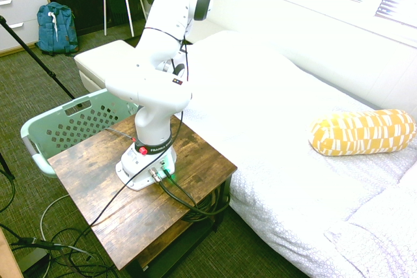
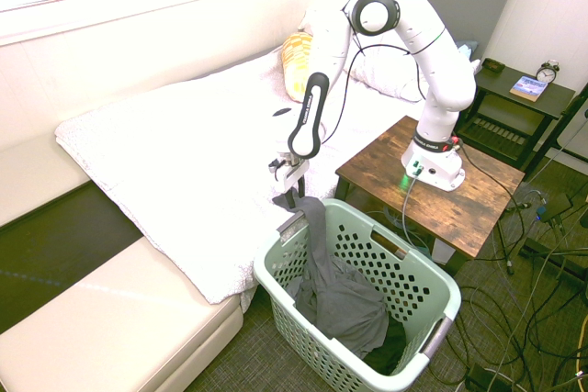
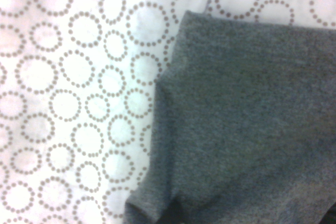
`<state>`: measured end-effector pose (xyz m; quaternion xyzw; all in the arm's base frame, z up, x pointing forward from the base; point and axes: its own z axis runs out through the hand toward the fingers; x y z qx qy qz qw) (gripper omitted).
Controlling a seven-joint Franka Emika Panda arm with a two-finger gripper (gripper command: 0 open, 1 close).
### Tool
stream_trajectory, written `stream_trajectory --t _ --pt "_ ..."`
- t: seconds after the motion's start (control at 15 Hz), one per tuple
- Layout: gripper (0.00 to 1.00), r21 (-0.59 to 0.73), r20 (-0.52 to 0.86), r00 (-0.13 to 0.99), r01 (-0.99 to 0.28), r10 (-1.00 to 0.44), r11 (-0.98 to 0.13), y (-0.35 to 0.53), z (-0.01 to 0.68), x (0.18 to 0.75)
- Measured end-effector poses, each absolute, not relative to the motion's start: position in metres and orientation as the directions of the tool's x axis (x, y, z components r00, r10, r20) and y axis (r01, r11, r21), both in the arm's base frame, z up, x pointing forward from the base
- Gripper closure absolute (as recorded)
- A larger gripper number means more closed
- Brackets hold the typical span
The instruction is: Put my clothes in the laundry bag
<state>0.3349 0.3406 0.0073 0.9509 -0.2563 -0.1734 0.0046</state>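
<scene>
— Where are the clothes (image 2: 342, 293) right now?

— Mostly inside the laundry bag (image 2: 439, 274). The dark grey fabric lies heaped on the bottom, and one end is drawn up and over the rim on the side next to the bed (image 2: 184, 149).

— And the gripper (image 2: 288, 174)?

— It hangs just above that raised end, at the edge of the bed. The top of the garment reaches right up to it. Whether the fingers are pinching the fabric or spread apart, I cannot tell from the second exterior view; they are too small and dark against the cloth.

— Does the wrist view help?

— It shows grey knit fabric over the white bedcover with its dotted rings, nothing more.

— What surrounds the basket?

— It stands on the carpet between the bed and the wooden table (image 2: 478, 199). From the first exterior view only its rim and pierced wall show behind the table. A yellow pillow (image 1: 362, 131) lies on the bed, well away, and a blue backpack (image 1: 55, 27) sits on the floor by a dresser.
</scene>
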Motion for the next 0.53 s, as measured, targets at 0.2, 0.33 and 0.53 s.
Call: stream_trajectory --t 0.2,0.33,0.53 --pt "1.00 0.102 -0.330 0.816 -0.470 -0.475 -0.877 0.350 0.002 0.330" --pt "1.00 0.108 -0.334 0.817 -0.462 -0.470 -0.880 0.354 0.002 0.331" --pt "1.00 0.114 -0.340 0.817 -0.457 -0.467 -0.882 0.360 0.001 0.332"
